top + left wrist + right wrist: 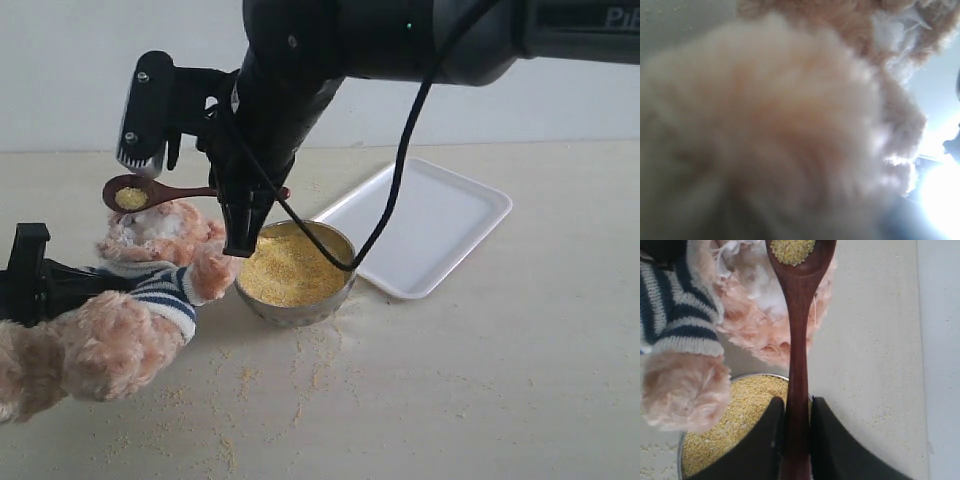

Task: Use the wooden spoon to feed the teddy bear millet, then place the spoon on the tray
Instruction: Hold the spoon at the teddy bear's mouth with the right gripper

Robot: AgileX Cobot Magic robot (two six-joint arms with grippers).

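Observation:
The wooden spoon (pixel 165 191) (pixel 797 340) lies level, its bowl loaded with millet (pixel 130 197) (pixel 792 250), right above the teddy bear's (pixel 150 300) (pixel 755 305) head. My right gripper (pixel 240 238) (pixel 797 402) is shut on the spoon's handle and hangs over the steel bowl heaped with millet (pixel 290 268) (pixel 740 412). At the far left, my left gripper (pixel 35 275) holds the leaning bear by its body. Blurred fur of the bear (pixel 790 125) fills the left wrist view and hides those fingers. The white tray (pixel 430 220) lies empty behind and right of the bowl.
Loose millet grains (pixel 300 370) are scattered over the pale table in front of the steel bowl (pixel 300 315). The bear's paw (pixel 212 272) rests against the bowl's left rim. A black cable (pixel 400 170) hangs from the right arm across the bowl.

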